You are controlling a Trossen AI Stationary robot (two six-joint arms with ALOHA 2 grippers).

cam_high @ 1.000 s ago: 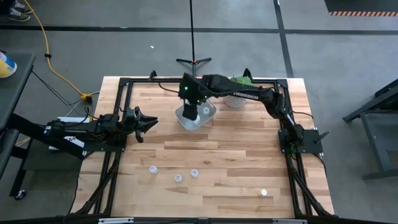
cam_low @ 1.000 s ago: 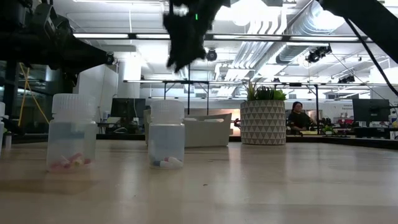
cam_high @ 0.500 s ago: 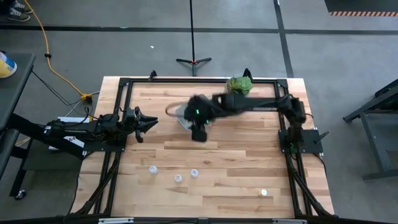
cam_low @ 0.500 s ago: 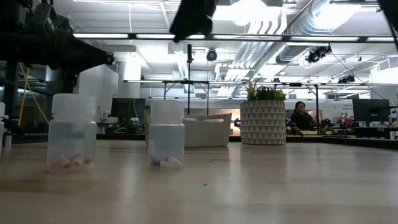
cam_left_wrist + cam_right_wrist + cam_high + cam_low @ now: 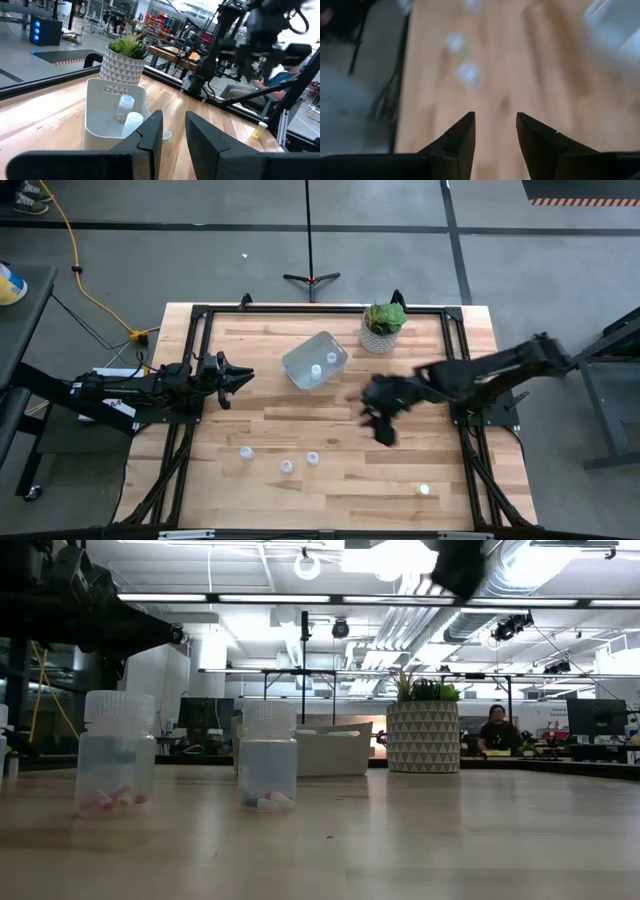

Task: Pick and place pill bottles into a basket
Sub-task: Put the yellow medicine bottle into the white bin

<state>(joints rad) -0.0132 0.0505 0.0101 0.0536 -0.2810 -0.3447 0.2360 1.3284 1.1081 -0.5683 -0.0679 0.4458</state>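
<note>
The pale basket (image 5: pixel 303 364) stands at the table's far middle with two pill bottles (image 5: pixel 316 371) (image 5: pixel 331 359) inside; they also show in the left wrist view (image 5: pixel 125 107). Three bottles (image 5: pixel 245 451) (image 5: pixel 287 466) (image 5: pixel 312 458) stand upright near the front left, and one more (image 5: pixel 424 489) at the front right. My right gripper (image 5: pixel 384 430) hovers open and empty above the table right of centre. My left gripper (image 5: pixel 240 375) waits open at the table's left edge.
A white pot with a green plant (image 5: pixel 383 327) stands right of the basket at the far edge. A black frame runs round the table. In the low view two bottles (image 5: pixel 115 755) (image 5: pixel 268 755) stand in front, and a person (image 5: pixel 494 730) sits far behind.
My right gripper has swung from above the basket toward the table's right and near side, moving fast and staying above the table. A second bottle now shows in the basket where the gripper stood.
</note>
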